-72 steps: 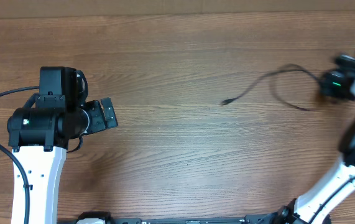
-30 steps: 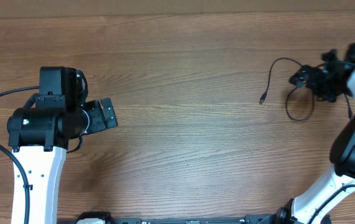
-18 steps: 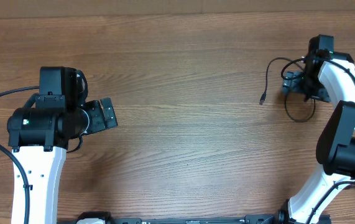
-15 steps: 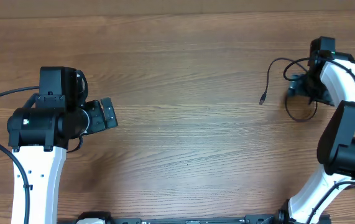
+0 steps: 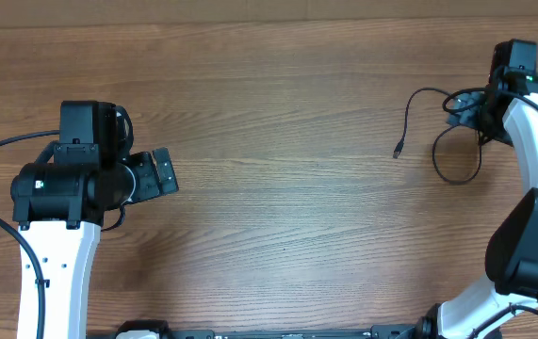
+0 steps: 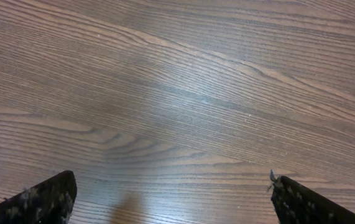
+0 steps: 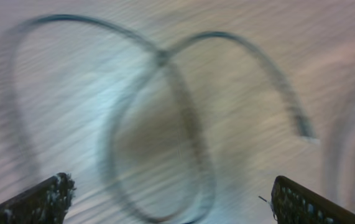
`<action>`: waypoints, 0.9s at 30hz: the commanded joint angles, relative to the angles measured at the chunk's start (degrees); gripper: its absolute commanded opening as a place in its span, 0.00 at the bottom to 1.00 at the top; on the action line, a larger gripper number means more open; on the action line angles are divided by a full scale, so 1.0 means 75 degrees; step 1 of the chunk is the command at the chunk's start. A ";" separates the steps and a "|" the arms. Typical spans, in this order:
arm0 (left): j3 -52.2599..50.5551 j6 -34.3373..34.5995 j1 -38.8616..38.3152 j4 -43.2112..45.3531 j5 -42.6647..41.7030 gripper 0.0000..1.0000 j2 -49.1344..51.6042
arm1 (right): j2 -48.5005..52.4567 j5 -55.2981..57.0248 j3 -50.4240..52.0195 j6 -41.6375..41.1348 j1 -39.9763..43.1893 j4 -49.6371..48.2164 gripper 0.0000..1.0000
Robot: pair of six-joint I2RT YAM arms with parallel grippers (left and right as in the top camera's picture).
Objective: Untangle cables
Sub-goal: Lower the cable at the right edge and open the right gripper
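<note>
One black cable (image 7: 163, 59) lies loose near the worktop's (image 5: 278, 235) right edge, a single loop crossing itself, so little untangling seems left. Both arms' jaws stand wide open and empty, the right pair above that loop.

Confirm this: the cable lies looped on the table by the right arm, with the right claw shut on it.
Not quite: the right wrist view shows the right claw open, fingers spread above the cable. It does lie looped on the table by the right arm.
</note>
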State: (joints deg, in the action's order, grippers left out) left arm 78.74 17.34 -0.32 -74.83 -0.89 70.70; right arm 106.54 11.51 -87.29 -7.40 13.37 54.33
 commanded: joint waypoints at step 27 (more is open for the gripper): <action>0.0020 -0.0146 0.0038 0.0009 -0.0023 1.00 0.0017 | 0.0813 -0.3174 0.0749 0.0353 -0.1271 -0.1358 1.00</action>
State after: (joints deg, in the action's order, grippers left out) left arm 78.74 17.34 -0.32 -74.83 -0.89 70.70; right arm 110.30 -13.19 -82.35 -4.49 4.14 44.53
